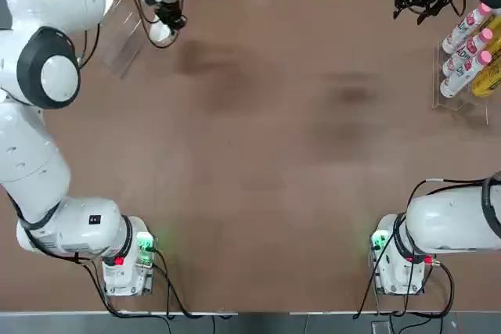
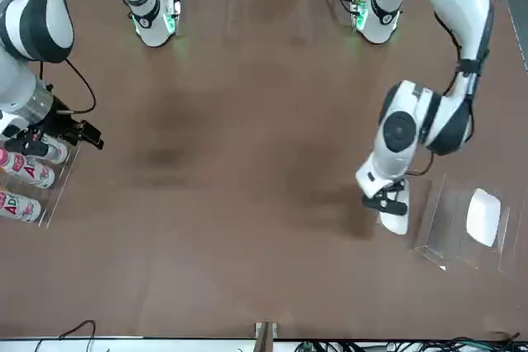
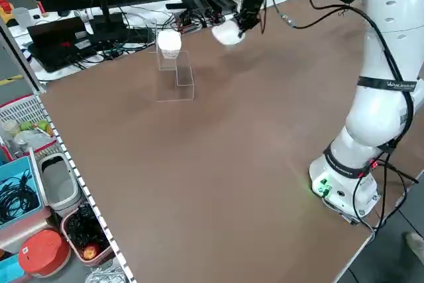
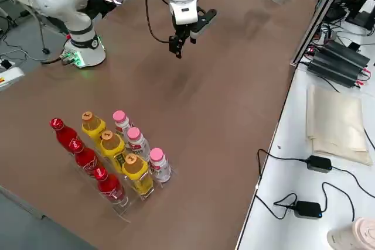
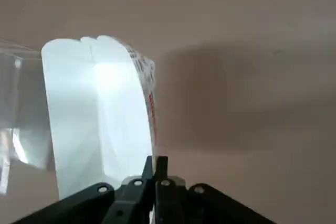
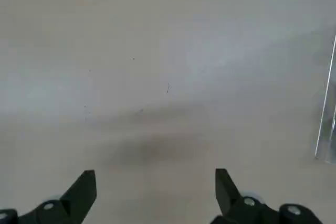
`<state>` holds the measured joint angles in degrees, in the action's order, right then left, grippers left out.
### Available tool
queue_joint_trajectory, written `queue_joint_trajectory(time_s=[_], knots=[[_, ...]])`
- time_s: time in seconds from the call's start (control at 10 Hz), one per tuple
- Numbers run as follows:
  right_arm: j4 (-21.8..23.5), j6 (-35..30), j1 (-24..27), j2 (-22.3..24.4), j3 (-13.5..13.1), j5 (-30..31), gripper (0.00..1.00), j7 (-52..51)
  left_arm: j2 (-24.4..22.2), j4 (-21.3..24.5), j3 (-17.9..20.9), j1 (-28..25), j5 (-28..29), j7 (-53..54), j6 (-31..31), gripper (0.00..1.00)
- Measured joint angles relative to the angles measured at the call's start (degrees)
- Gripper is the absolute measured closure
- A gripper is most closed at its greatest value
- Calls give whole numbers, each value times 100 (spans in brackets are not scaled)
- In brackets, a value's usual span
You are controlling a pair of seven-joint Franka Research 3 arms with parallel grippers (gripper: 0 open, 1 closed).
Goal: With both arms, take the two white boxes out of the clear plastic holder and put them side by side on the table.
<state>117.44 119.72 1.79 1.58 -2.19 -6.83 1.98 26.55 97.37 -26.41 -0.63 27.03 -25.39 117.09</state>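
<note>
- left claw (image 2: 390,204) is at the far left corner of the worktop (image 1: 266,154), just beside the clear plastic holder (image 1: 124,33) and lifted off the surface
- its fingers (image 5: 152,174) are clamped together on one white box (image 5: 100,114); the wrist view shows the box standing up from the fingertips, with red print along one edge
- from the front, that held box (image 2: 394,222) hangs at the claw tip, apart from the holder (image 2: 466,237)
- second white box (image 2: 483,216) sits in the holder; in the left side view it shows as a white shape (image 3: 169,43) at the top of the clear rack (image 3: 177,74)
- middle of the worktop is bare brown surface
- right claw (image 6: 155,190) hovers above the worktop near the far right, fingers (image 6: 84,187) wide apart, nothing between them
- beside it stands a clear rack of pink-capped bottles (image 1: 466,52), with yellow bottles (image 4: 120,156) and red bottles (image 4: 88,162) in the same rack
</note>
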Motion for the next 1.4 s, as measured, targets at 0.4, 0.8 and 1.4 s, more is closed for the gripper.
queue_joint_trajectory(time_s=[0.4, 0.8, 1.4], knots=[[623, 1054, -208, -2, 8, -186, 0, 0, 491, -977, -293, 1216, -599, -1412, -646, 98], [782, 1300, -310, -2, 5, -202, 0, 2, 1340, -1737, -244, 2628, -615, -2763, -510, 98], [784, 1330, -313, -1, 4, -205, 0, 2, 2146, -2035, 287, 3809, -616, -3967, 1213, 98]])
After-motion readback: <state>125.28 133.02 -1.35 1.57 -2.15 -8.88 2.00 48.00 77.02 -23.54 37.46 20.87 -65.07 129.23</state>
